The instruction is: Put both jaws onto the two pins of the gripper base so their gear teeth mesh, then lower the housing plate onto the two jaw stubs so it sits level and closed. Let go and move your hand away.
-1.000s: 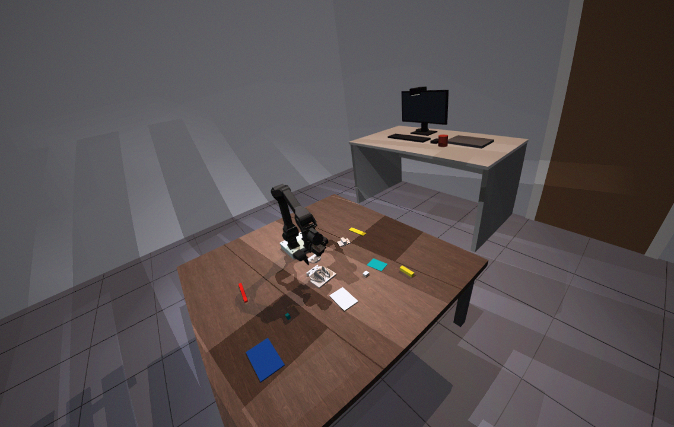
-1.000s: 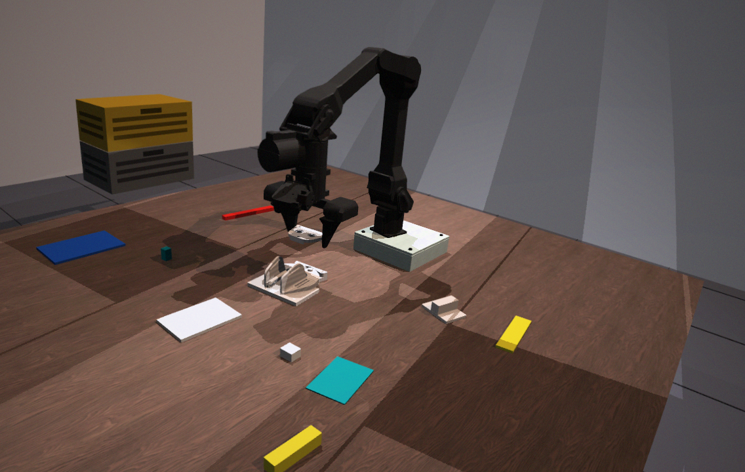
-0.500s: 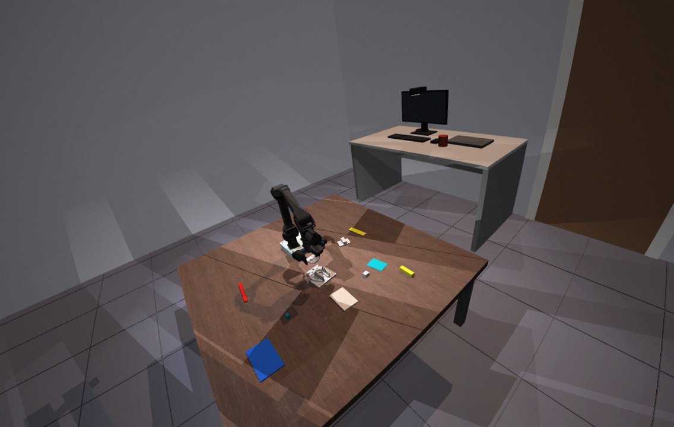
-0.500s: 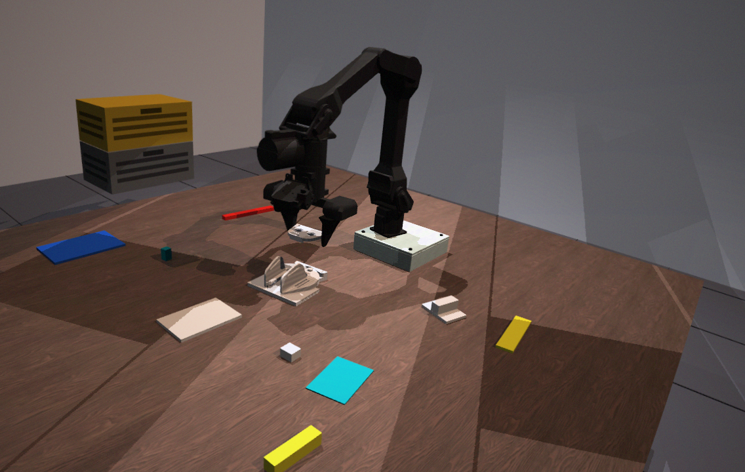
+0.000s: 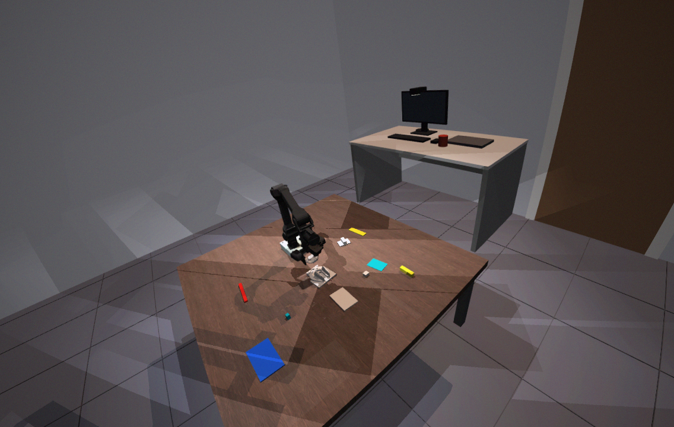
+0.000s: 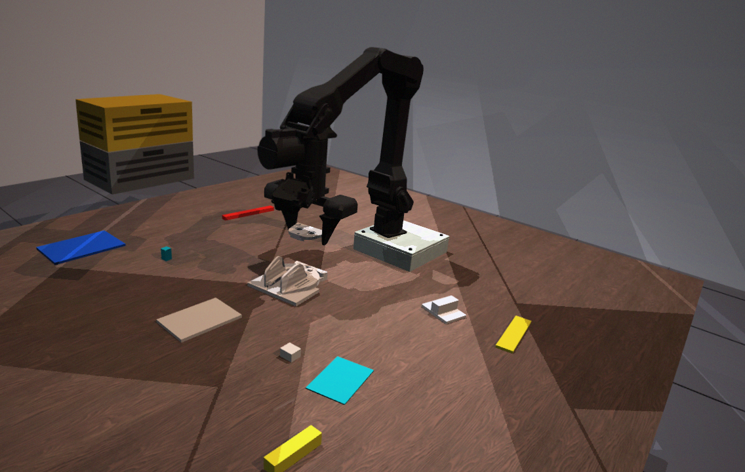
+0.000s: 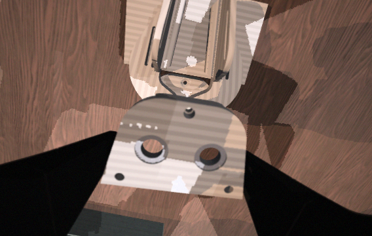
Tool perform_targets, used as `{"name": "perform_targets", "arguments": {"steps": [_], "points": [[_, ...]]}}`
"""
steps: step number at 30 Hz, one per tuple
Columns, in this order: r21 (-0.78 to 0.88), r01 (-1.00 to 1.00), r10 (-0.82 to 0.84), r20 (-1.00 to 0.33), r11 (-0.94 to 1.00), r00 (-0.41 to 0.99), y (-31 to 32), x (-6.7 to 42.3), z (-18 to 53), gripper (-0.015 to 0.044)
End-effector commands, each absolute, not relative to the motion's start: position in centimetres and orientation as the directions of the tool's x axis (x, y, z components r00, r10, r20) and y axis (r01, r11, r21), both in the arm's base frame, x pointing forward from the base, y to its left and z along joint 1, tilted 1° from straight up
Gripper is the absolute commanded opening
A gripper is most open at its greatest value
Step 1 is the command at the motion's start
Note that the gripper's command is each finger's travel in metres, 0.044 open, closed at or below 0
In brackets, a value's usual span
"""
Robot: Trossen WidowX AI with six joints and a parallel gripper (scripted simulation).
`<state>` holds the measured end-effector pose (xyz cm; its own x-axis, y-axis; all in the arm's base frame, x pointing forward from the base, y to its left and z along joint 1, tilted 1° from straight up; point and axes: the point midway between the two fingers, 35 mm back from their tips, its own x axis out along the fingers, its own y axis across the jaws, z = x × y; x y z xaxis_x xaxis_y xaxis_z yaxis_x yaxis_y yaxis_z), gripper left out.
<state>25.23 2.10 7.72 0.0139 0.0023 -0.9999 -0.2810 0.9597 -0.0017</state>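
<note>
My gripper (image 5: 311,259) (image 6: 307,235) (image 7: 179,147) is shut on the housing plate (image 6: 304,231) (image 7: 179,128), a pale rounded plate with two large holes, its side edges between the fingers. It hangs roughly level above the table, between the gripper base and the robot's mount. The pale gripper base (image 6: 298,299) (image 7: 137,42) lies on the table. Two jaws stand on it side by side, one jaw (image 6: 273,271) (image 7: 162,36) and the other jaw (image 6: 298,277) (image 7: 228,36). In the wrist view the held plate hides the base's near end; pins, stubs and gear teeth cannot be made out.
Near the base are a beige plate (image 5: 343,299) (image 6: 199,319), a small pale cube (image 6: 289,352), a cyan sheet (image 6: 340,379) and a white stepped block (image 6: 444,309). Yellow bars, a red bar (image 6: 248,213), a teal cube (image 6: 166,253) and a blue sheet (image 6: 80,247) lie farther out.
</note>
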Motion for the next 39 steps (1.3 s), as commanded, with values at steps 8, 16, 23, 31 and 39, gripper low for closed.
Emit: {"name": "perform_targets", "arguments": {"steps": [8,16,23,31,39], "points": [[-0.005,-0.285,-0.001,-1.0,0.959,0.015,2.0,25.2,7.7,0.0351],[-0.005,-0.285,-0.001,-1.0,0.959,0.015,2.0,25.1,7.7,0.0351],[-0.005,-0.285,-0.001,-1.0,0.959,0.015,2.0,25.1,7.7,0.0351],[-0.005,-0.285,-0.001,-1.0,0.959,0.015,2.0,25.2,6.8,0.0351],[-0.005,-0.285,-0.001,-1.0,0.959,0.015,2.0,25.3,5.5,0.0351]]}}
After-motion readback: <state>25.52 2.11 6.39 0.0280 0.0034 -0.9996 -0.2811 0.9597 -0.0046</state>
